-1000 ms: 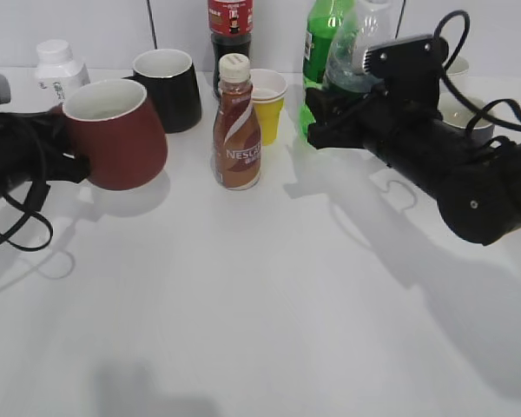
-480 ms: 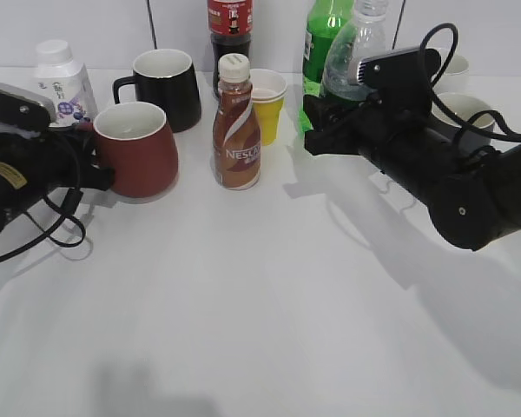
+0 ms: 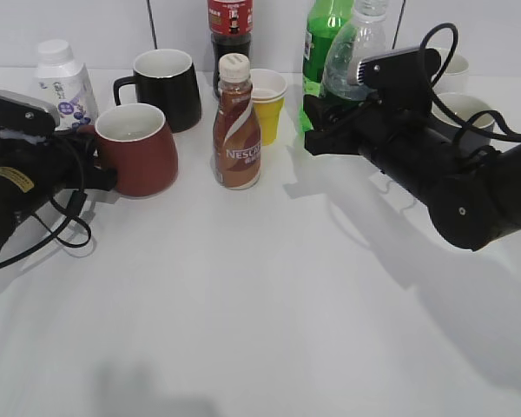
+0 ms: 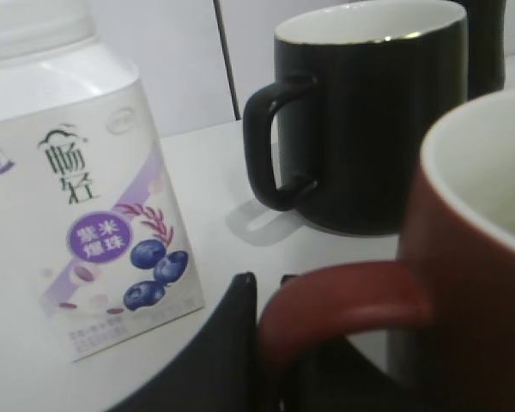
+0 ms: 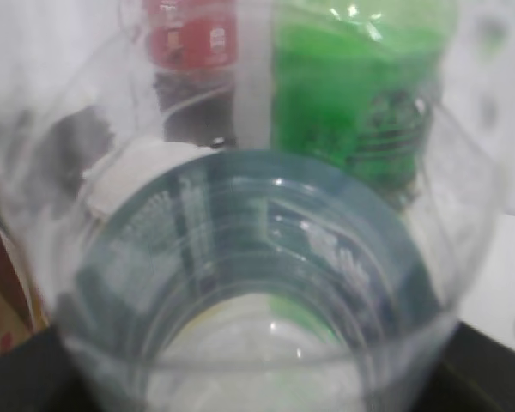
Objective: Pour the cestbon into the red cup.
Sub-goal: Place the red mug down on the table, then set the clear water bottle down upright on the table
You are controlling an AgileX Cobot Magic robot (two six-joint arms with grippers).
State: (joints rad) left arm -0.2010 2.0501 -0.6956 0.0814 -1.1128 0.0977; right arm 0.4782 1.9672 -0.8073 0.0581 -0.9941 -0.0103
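Standing upright: cestbon (image 3: 347, 61) in right pincer (image 3: 323, 117).

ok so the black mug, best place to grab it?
The black mug stands upright; its loop handle sticks out leftward, clear of the red cup. Probably pinch that handle, coming from the left; the body looks too broad for jaws.

Brown bottle (image 3: 236, 130) with a white "NESCAFE" label, partly legible. White yogurt bottle (image 4: 77, 206) printed with Chinese characters "畅轻" and a purple badge above pictured blueberries.
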